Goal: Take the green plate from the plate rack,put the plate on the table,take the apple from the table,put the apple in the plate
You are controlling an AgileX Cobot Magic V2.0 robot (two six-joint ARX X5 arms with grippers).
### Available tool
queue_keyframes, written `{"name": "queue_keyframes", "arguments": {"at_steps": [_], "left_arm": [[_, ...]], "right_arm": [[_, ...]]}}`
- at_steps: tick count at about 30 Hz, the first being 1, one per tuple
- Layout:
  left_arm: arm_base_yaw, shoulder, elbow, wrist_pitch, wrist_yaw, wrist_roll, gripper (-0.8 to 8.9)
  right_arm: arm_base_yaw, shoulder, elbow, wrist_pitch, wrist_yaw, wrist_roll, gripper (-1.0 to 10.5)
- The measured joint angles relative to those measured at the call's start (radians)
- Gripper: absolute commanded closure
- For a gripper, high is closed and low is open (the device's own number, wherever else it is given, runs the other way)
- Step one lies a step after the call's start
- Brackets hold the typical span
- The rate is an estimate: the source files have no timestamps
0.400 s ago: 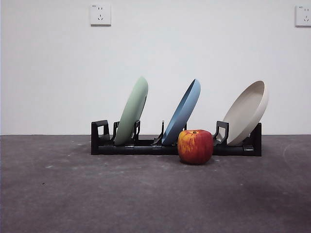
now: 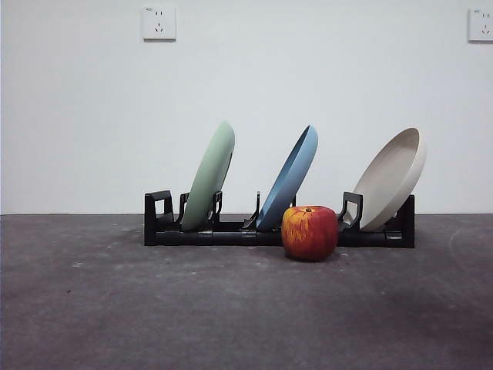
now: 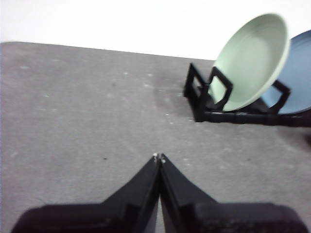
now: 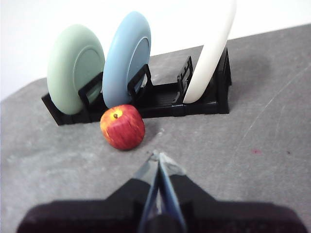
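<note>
The green plate [image 2: 210, 179] leans in the leftmost slot of the black plate rack [image 2: 231, 233]; it also shows in the left wrist view [image 3: 250, 60] and the right wrist view [image 4: 74, 68]. The red apple [image 2: 310, 232] rests on the table [image 2: 231, 308] just in front of the rack, between the blue and beige plates [image 4: 122, 126]. My left gripper [image 3: 159, 158] is shut and empty, well away from the rack's green-plate end. My right gripper [image 4: 158, 156] is shut and empty, a short way from the apple. Neither gripper shows in the front view.
A blue plate [image 2: 290, 177] and a beige plate [image 2: 393, 179] stand in the same rack to the right of the green one. A white wall with two sockets [image 2: 159, 22] rises behind the table.
</note>
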Motion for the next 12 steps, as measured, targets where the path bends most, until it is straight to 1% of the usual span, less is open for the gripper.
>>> {"name": "queue_keyframes", "arguments": {"at_steps": [4, 6, 8, 12], "left_arm": [[0.0, 0.002, 0.064, -0.01, 0.027, -0.056, 8.21], [0.0, 0.006, 0.111, -0.013, 0.05, -0.07, 8.21], [0.0, 0.024, 0.165, -0.035, 0.07, -0.079, 8.21], [0.0, 0.086, 0.262, -0.095, 0.113, -0.086, 8.21]], "right_arm": [[0.0, 0.006, 0.074, 0.002, 0.0, 0.051, 9.6], [0.0, 0.022, 0.124, -0.002, 0.0, 0.073, 9.6], [0.0, 0.054, 0.182, -0.032, -0.002, 0.092, 9.6], [0.0, 0.142, 0.301, -0.128, -0.003, 0.102, 9.6]]}}
